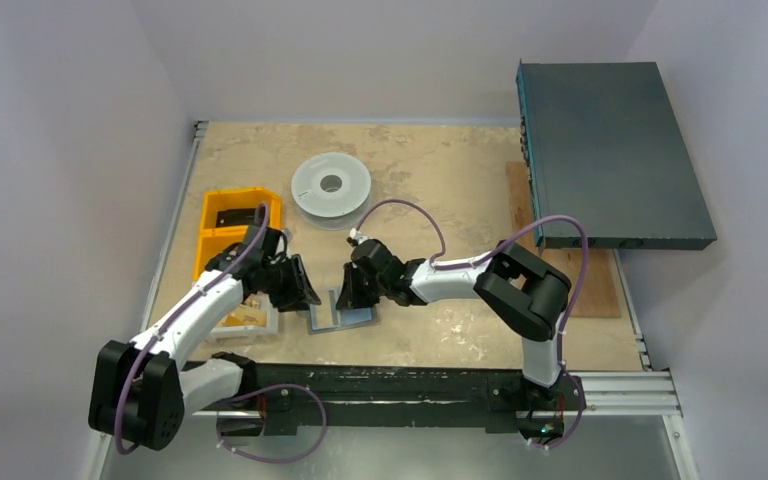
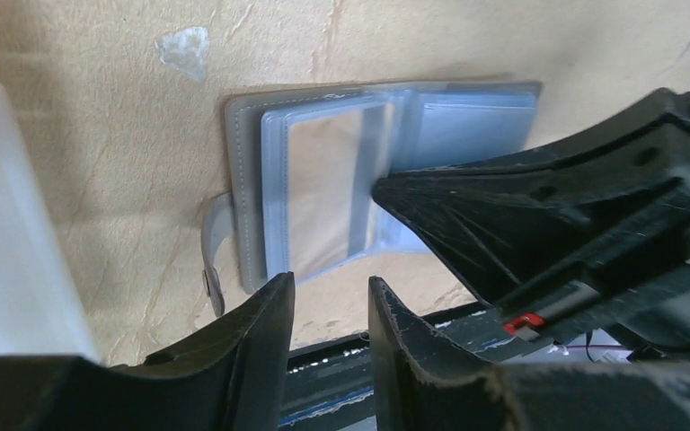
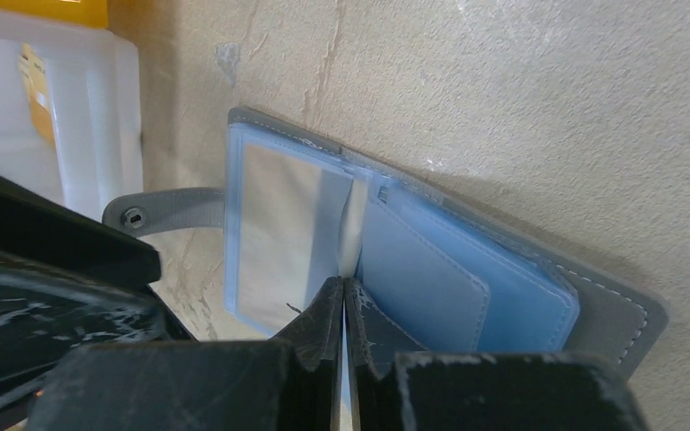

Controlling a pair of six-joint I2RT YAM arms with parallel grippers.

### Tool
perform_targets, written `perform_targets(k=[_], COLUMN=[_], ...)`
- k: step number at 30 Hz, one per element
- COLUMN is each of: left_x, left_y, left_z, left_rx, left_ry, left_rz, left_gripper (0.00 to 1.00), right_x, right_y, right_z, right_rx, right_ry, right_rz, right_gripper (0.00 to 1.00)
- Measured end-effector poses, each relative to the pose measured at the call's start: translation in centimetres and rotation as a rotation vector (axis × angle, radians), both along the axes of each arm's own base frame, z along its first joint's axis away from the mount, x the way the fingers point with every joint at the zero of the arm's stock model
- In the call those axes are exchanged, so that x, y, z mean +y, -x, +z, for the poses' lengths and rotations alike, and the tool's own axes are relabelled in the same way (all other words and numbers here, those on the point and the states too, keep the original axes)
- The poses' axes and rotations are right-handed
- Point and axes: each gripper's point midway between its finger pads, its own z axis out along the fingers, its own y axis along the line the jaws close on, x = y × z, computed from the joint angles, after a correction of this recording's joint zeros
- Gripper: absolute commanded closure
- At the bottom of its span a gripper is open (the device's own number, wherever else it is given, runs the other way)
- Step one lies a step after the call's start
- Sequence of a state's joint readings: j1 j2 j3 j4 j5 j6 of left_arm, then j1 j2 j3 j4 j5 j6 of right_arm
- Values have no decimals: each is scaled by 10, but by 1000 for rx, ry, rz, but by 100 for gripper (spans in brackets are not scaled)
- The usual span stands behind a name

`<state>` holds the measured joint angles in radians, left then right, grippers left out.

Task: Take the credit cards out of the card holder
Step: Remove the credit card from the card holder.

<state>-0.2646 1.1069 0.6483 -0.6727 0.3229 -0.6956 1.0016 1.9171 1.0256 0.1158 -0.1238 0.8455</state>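
Observation:
The slate-grey card holder (image 1: 341, 317) lies open on the table, showing clear plastic sleeves (image 2: 323, 180) and a bluish inner pocket (image 3: 431, 269). Its snap strap (image 3: 153, 214) sticks out to the side. My right gripper (image 3: 343, 285) is shut at the fold, pinching a thin pale sleeve page that stands on edge between its fingers. My left gripper (image 2: 331, 283) hovers just off the holder's near-left edge, partly open, with only table and black rail showing in the gap. In the top view both grippers (image 1: 310, 292) (image 1: 348, 290) meet over the holder. No credit card shows apart from the sleeves.
Yellow bins (image 1: 230, 225) and a clear plastic box (image 1: 245, 318) sit left of the holder. A pale grey spool (image 1: 331, 185) lies behind it. A dark teal case (image 1: 610, 150) overhangs a wooden board (image 1: 570, 260) at the right. A black rail (image 1: 390, 385) runs along the near edge.

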Motion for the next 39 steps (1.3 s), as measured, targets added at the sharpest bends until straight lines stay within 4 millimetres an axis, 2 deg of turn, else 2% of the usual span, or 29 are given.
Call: perform_targets(k=[9,17,22,25,30,35,39], left_x=[-7,-13,-14,-15,-22,-24,-24], left_y=[14,12,12,13,11,10,11], left_z=[-36,-44,-44,-42,-32,-24,-22], left_rx=[85,91,94,92,58,31,28], left_ry=[-29,-23,-20,-17,20,32,21], left_rz=[-20,-18,-8,-7,-13,-11,-8], left_gripper=[65,68,89,100,100,100,100], right_x=[-1,-1,-1,-1,-3,-13,-23], right_y=[0,0,0,0,0,1,-1], right_z=[-1,-1,-1,0,6,14,26], right_rx=[12,16,21,22,17,25,26], right_ry=[-28,-39,-42,-43,-33,11,37], right_rz=[5,8,11,12,21,32,29], right_gripper=[100,100,100,92,77,69,67])
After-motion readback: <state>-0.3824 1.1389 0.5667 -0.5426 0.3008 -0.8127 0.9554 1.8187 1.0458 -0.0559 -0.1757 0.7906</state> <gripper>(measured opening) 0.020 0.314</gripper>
